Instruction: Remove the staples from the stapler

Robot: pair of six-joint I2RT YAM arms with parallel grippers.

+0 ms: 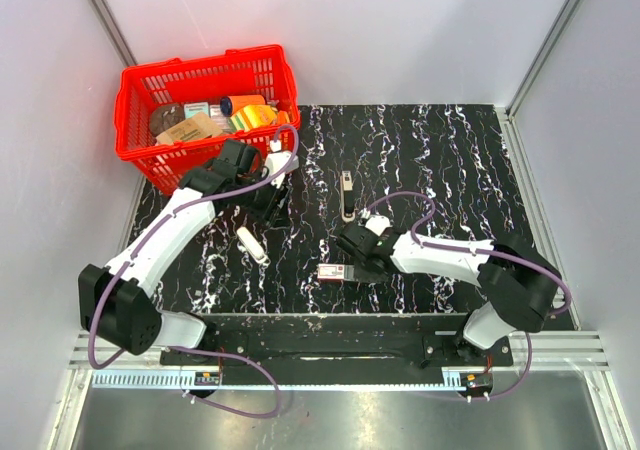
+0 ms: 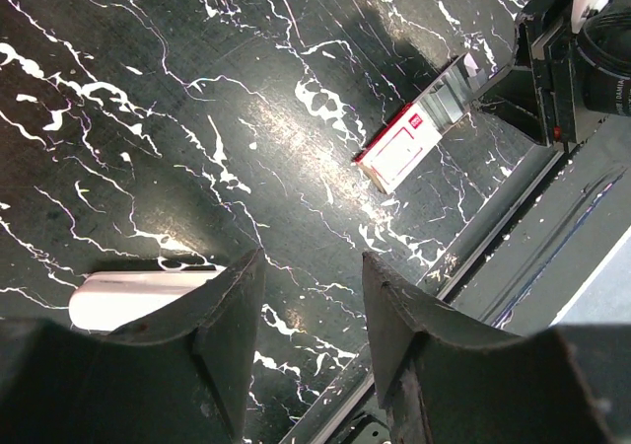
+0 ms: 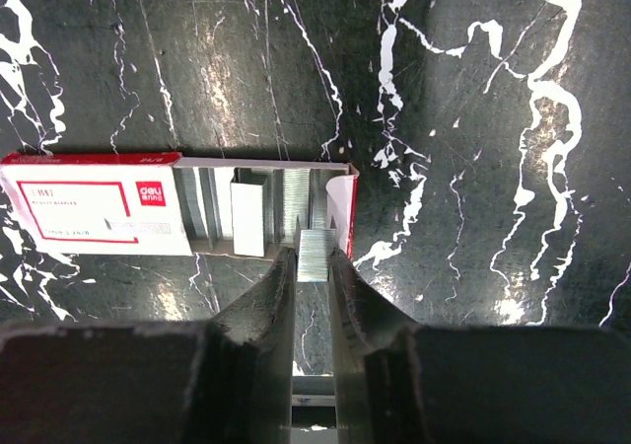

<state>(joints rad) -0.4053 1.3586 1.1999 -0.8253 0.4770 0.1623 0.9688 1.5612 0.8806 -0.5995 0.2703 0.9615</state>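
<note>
Open and holding nothing, the left fingers (image 2: 245,288) hang over the worktop (image 1: 450,170). The stapler (image 1: 346,195) lies mid-worktop, apart from both arms. The right fingers (image 3: 283,278) pinch a staple strip (image 3: 315,250) at the open staple box (image 3: 99,207). The thin strip could slip, snap or snag the flap.

white piece (image 2: 138,299): right end hidden behind left end effector (image 2: 311,261) | box (image 3: 94,207): left end cut by picture edge | staple strip (image 3: 317,239): near end hidden between right end effector (image 3: 314,259) fingers (image 3: 276,306) | stapler (image 1: 347,195): too small for detail
</note>
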